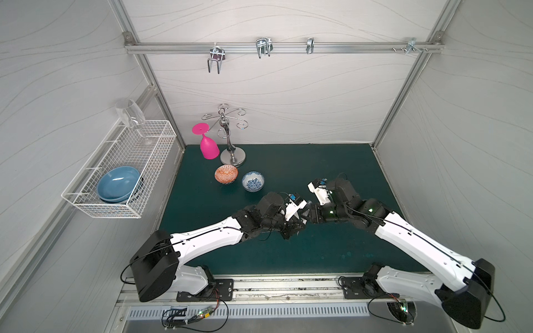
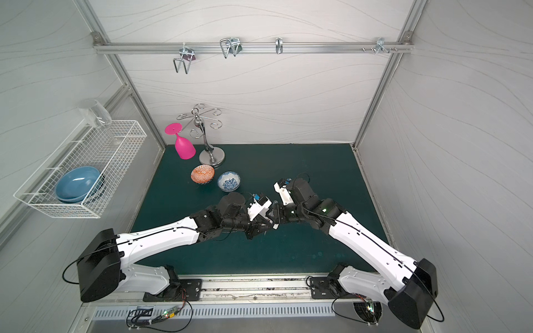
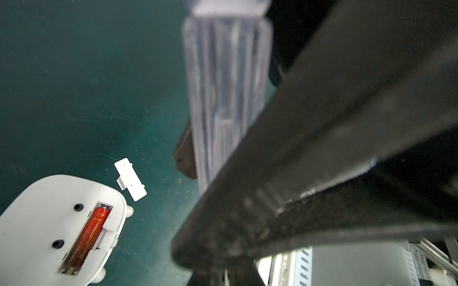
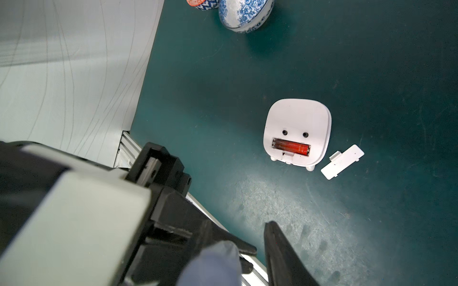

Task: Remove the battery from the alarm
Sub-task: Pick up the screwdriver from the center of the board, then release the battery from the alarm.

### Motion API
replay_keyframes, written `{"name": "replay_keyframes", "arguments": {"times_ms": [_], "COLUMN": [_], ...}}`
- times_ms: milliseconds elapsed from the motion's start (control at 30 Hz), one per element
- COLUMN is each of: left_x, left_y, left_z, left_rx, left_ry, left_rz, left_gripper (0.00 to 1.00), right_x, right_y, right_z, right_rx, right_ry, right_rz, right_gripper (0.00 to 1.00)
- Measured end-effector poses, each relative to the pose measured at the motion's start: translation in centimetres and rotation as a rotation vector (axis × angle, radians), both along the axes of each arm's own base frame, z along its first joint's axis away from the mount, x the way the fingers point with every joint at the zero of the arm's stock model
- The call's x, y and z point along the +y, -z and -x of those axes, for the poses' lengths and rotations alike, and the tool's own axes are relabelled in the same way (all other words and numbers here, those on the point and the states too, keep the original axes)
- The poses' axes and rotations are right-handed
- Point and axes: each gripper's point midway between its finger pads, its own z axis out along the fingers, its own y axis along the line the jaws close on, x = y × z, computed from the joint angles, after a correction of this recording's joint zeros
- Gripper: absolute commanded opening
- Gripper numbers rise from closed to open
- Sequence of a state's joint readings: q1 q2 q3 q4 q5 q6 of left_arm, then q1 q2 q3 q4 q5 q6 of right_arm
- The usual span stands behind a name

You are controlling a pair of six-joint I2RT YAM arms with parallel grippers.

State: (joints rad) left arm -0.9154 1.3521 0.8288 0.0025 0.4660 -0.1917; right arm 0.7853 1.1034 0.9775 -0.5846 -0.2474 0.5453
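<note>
On mat (image 4: pixel 247 74): one alarm (image 4: pixel 297 116), one battery (image 4: pixel 291 147), one cover (image 4: pixel 343 161), two bowls (image 1: pixel 226 174).

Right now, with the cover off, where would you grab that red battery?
Probably across its middle, from straight above. The battery lies flat, sunk in the clock, whose back faces up; its ends are boxed in, so only its long side shows.

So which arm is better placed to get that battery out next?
Probably left: the left tool grips the screwdriver, and the battery lies exposed in the alarm, cover off beside it. Whether the right tool holds anything is unclear.
</note>
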Motion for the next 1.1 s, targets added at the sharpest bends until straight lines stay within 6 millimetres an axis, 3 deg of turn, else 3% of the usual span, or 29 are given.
{"name": "replay_keyframes", "arguments": {"times_ms": [67,167,233,300,400,500,700,800,967,1100], "left_x": [0.0,0.1,0.2,0.6,2.1,4.7,10.2,10.6,10.9,10.6], "left_y": [0.1,0.1,-0.1,-0.4,-1.1,-0.7,4.5,6.7,10.0,10.6], "left_z": [0.0,0.0,-0.2,-0.3,-0.4,-1.2,-3.6,-3.4,-3.8,-4.8], "left_rx": [-0.002,-0.008,-0.019,-0.031,-0.033,0.021,0.302,0.401,0.522,0.555], "left_ry": [0.003,0.0,-0.008,-0.027,-0.089,-0.204,-0.53,-0.584,-0.644,-0.662], "left_rz": [-0.005,-0.006,-0.006,-0.001,0.022,0.037,-0.013,-0.064,-0.15,-0.17], "left_gripper": [0.0,0.15,0.25,0.41,0.57,0.61,0.59,0.59,0.59,0.62], "right_x": [0.2,0.4,0.4,-0.1,-1.4,-2.7,-3.5,-3.3,-1.7,-0.6], "right_y": [0.0,-0.3,-0.3,-0.3,0.2,1.2,4.6,5.8,6.3,6.4], "right_z": [0.0,0.0,-0.1,-0.4,-1.2,-2.0,-3.9,-4.8,-6.2,-7.2], "right_rx": [0.0,-0.002,-0.005,-0.011,-0.028,-0.077,-0.219,-0.286,-0.397,-0.458], "right_ry": [-0.001,-0.005,-0.004,0.012,0.057,0.092,0.115,0.115,0.088,0.078], "right_rz": [-0.006,-0.017,-0.024,-0.033,-0.043,-0.039,0.007,0.024,0.038,0.035], "right_gripper": [0.18,0.0,0.0,0.0,0.0,0.0,0.0,0.0,0.0,0.0]}}
